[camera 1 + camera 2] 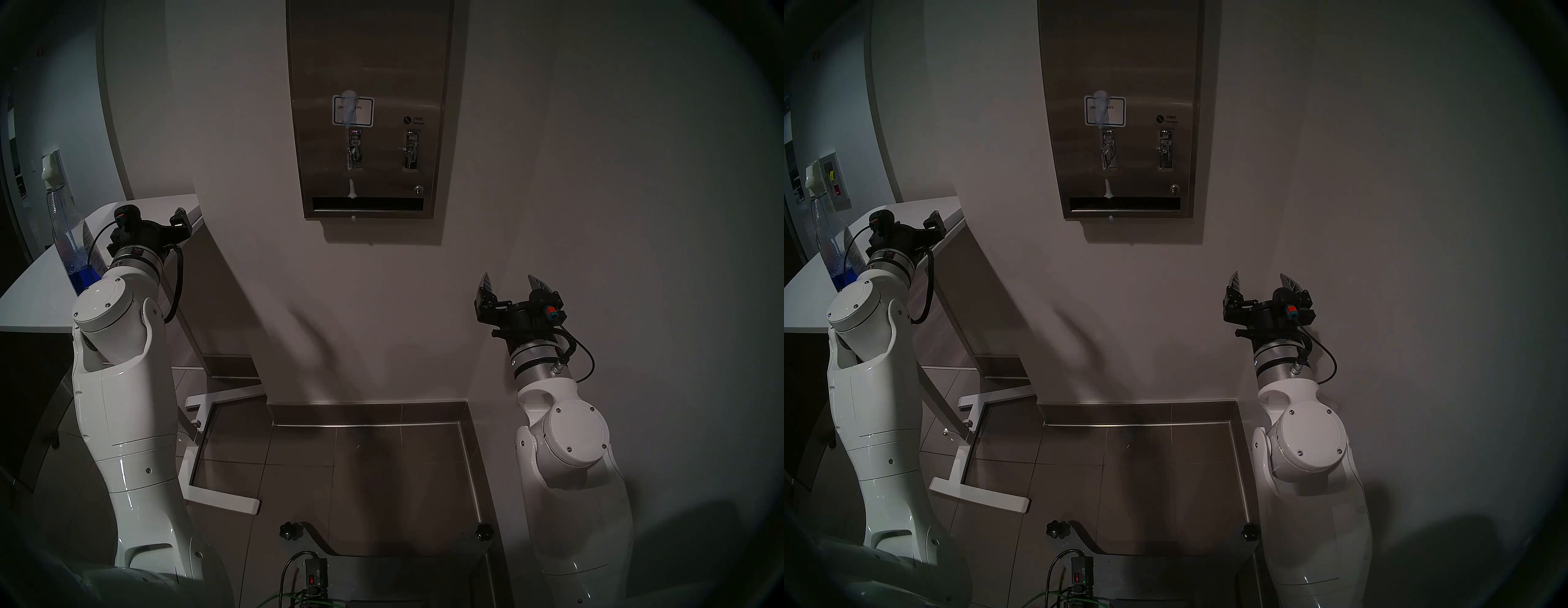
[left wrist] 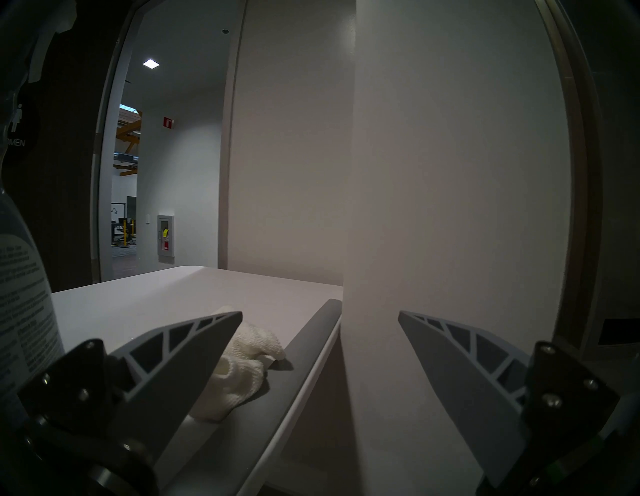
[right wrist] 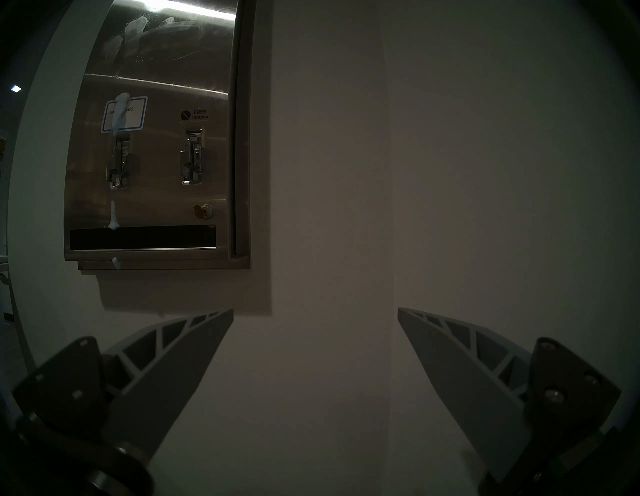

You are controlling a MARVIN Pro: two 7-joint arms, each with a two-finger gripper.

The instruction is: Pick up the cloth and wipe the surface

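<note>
Left wrist view showed the left gripper (image 2: 320,313) spread wide and empty above the cloth (image 2: 242,363), a soft, light bundle best pinched at its bunched middle.

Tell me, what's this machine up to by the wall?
Nothing is held yet. The left pincer hangs open above a crumpled off-white cloth on the white table. The right pincer is open too, facing the wall below the steel dispenser, where white foam runs down the front, unwiped.
</note>
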